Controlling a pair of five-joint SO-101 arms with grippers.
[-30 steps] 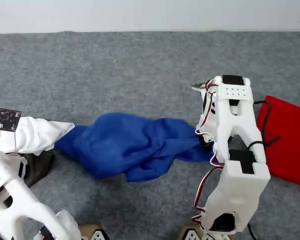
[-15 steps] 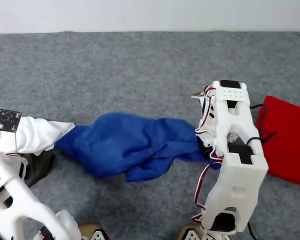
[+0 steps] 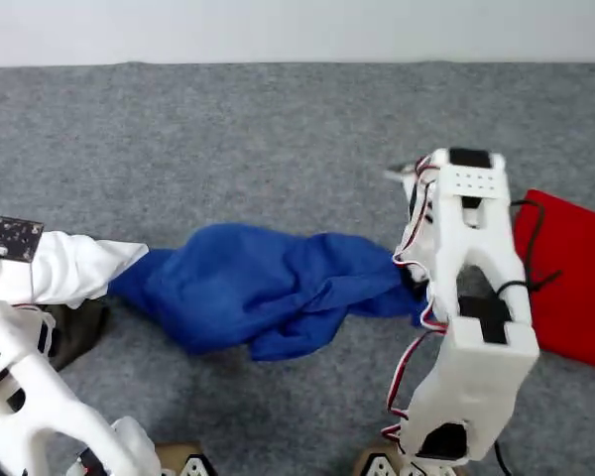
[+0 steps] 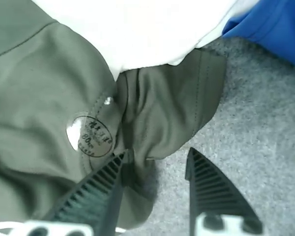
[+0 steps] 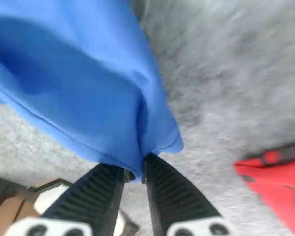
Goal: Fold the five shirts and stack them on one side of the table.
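STEP: spread blue shirt (image 3: 258, 283), bunched at centre of desk (image 3: 228, 129) | right fingers (image 5: 146, 169) pinched shut on its hem | left fingers (image 4: 195, 164) part open, empty, at olive shirt (image 4: 49, 98) | ADVICE: draw hem outward slowly, low, clear of red shirt (image 3: 570, 278).

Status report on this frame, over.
Right hand shut on blue shirt edge. Left hand open over olive shirt. Red shirt close by, not blocking.

we see a crumpled blue shirt (image 3: 268, 288) mid-table, a white shirt (image 3: 74, 266) touching it and overlapping an olive shirt (image 4: 49, 98), and a flat red shirt (image 3: 570, 283) opposite.
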